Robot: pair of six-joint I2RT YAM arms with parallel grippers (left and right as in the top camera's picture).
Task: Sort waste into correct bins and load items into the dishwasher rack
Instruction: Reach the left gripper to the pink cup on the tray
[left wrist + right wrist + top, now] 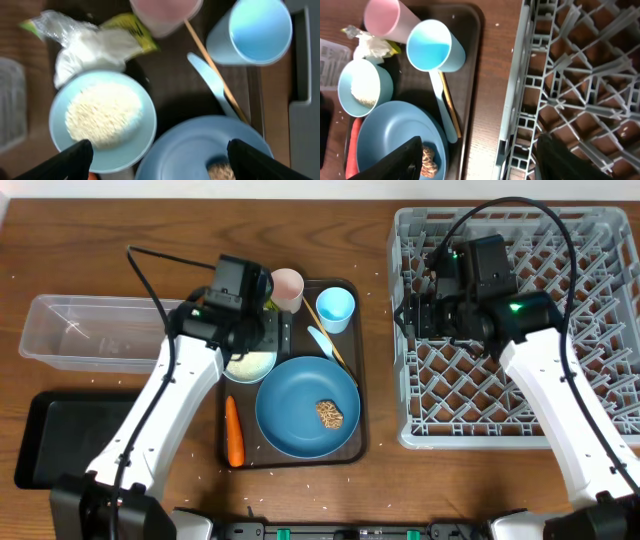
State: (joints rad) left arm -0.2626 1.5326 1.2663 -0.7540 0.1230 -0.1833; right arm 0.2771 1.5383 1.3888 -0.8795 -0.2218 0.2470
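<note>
Overhead: the left claw (248, 345) hangs above the light blue bowl (250, 365) on the brown tray (346, 450), beside the round dark-blue plate (295, 410) and orange carrot (233, 430). The right claw (418, 315) sits over the grey lattice rack (600, 280), at its left edge.

Left wrist: the left claw stands wide and empty, with the rice-filled bowl just ahead. Beyond lie the crumpled white napkin (85, 55) and shiny yellow wrapper (127, 30), largely covered by the arm from above.

Right wrist: the right claw is wide and empty, over the rack's left edge. The smooth blue cup (432, 47), pink cup (385, 17), flat utensil (442, 105) and wooden chopsticks (451, 107) lie to its left.

Overhead straight down; left wrist view close above brown tray (175, 85), right above rack's left edge
</note>
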